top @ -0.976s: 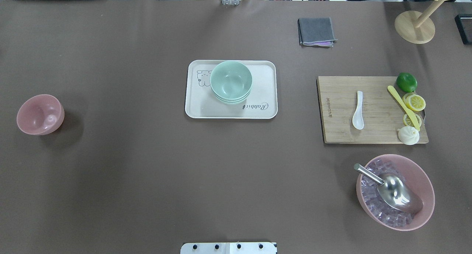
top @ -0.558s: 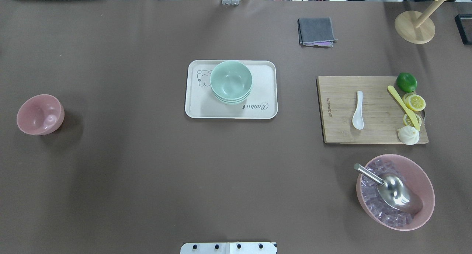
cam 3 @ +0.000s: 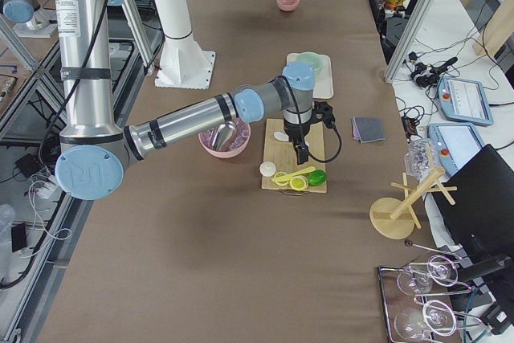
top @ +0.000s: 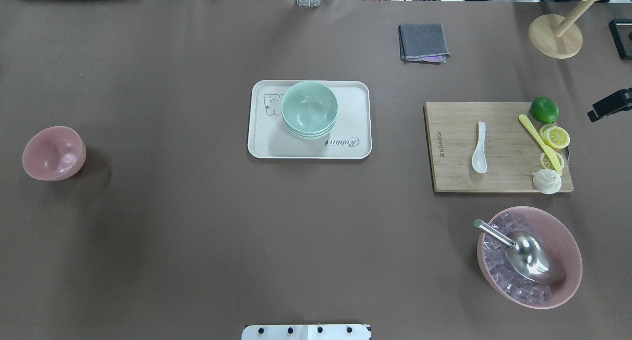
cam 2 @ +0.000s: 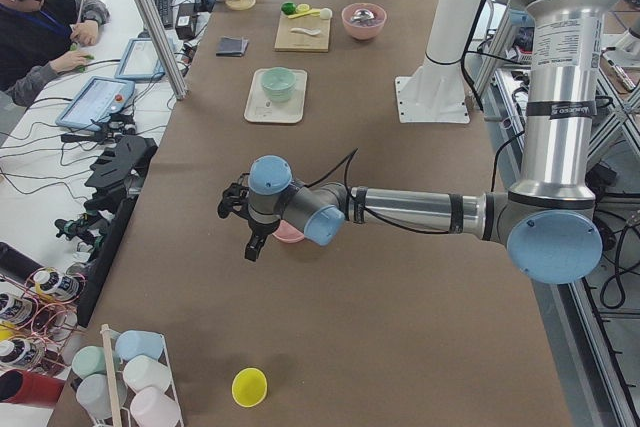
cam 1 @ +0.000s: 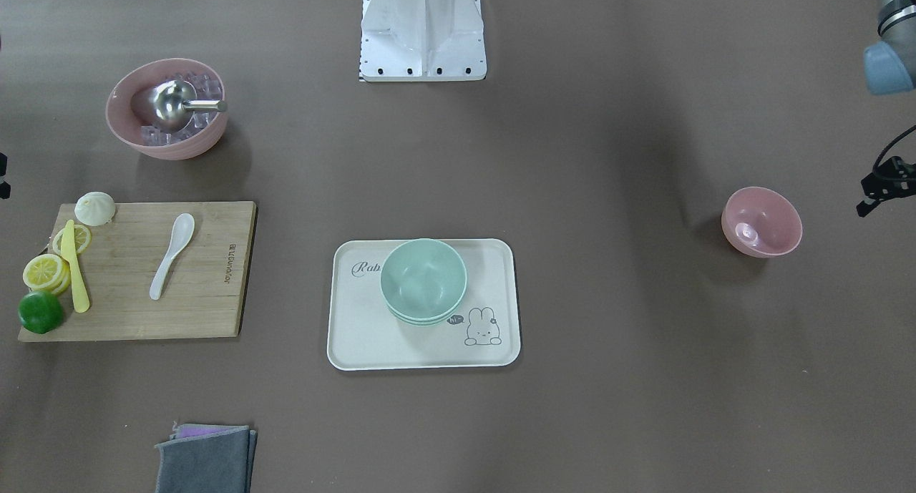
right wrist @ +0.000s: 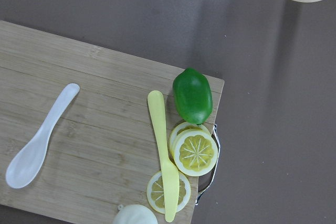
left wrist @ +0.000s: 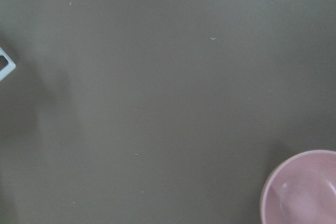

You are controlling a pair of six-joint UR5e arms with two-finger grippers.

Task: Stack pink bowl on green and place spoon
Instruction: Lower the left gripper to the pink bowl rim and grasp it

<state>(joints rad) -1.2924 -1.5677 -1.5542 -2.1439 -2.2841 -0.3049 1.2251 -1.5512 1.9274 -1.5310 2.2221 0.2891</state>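
Observation:
A small pink bowl (top: 53, 153) stands alone at the table's far left; it also shows in the left wrist view (left wrist: 302, 190). A stack of green bowls (top: 309, 109) sits on a cream tray (top: 355, 147) at the centre. A white spoon (top: 479, 147) lies on a wooden cutting board (top: 454, 177); the right wrist view shows it (right wrist: 39, 137) too. My left gripper (cam 1: 876, 189) hovers just outside the pink bowl (cam 1: 761, 221). My right gripper (top: 610, 105) hangs past the board's far right end. Both are open.
On the board lie a lime (top: 544, 109), lemon slices (top: 555, 136), a yellow knife (top: 539, 142) and a bun (top: 546, 181). A large pink bowl (top: 568, 251) of ice with a metal scoop stands near the front right. A grey cloth (top: 423, 41) and wooden stand (top: 555, 36) are at the back.
A black part of my right gripper has come into the overhead view at the right edge. The bowls, tray and spoon have not moved.

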